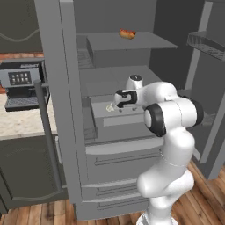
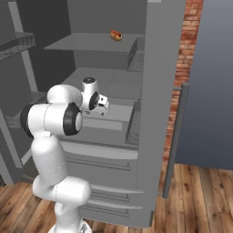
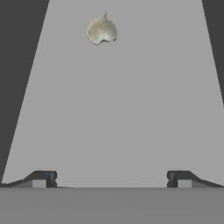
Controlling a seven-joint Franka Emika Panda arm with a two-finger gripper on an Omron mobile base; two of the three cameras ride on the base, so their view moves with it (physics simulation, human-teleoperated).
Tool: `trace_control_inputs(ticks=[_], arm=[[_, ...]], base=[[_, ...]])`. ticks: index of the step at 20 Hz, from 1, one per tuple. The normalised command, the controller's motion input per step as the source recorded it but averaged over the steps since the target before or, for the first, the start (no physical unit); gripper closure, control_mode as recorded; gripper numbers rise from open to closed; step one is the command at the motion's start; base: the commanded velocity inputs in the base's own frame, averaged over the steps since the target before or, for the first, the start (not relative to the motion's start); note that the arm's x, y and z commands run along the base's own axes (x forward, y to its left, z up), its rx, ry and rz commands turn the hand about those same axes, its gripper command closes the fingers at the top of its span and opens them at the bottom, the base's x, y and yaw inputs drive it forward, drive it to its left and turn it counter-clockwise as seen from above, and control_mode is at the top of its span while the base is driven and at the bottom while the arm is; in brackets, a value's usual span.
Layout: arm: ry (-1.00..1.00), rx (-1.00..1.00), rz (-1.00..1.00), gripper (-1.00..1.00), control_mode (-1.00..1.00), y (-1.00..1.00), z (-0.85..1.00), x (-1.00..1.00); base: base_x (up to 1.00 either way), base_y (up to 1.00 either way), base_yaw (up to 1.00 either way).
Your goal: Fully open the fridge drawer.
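The fridge drawer [image 1: 125, 122] is a plain grey box in the middle of the open fridge, sticking partway out under a shelf; it is also in the right base view [image 2: 111, 122]. A garlic bulb [image 1: 110, 107] lies on the drawer's floor [image 3: 113, 109], toward the back. My gripper [image 1: 116, 103] hovers over the drawer's open top, just behind the front lip, and is open with nothing between its fingers [image 3: 43, 178]. The right base view has the gripper [image 2: 104, 107] at the same spot, and the hand view has it [image 3: 111, 177] looking along the drawer floor at the garlic [image 3: 102, 29].
A hot dog [image 1: 127, 33] lies on the top shelf. Wider grey front panels with bar handles [image 1: 125, 159] sit below the drawer. The open fridge door [image 1: 57, 88] with its long handle [image 1: 46, 132] stands at left, a coffee machine [image 1: 19, 81] beyond it. The other door [image 2: 214, 82] is at right.
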Motion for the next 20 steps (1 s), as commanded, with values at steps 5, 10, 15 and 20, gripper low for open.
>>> trace_control_inputs(ticks=[5,10,15,20], arm=[[0.0,0.0,0.0,-1.0,-1.0,0.0,-0.32,0.19],[0.0,0.0,0.0,-1.0,-1.0,0.0,-0.23,0.0],[0.0,0.0,0.0,-1.0,-1.0,-0.1,-0.01,-0.64],[0.01,0.02,0.0,-1.0,-1.0,-0.25,0.0,-1.0]], base=[[0.0,0.0,0.0],[0.0,0.0,0.0],[0.0,0.0,0.0],[0.0,0.0,0.0]])
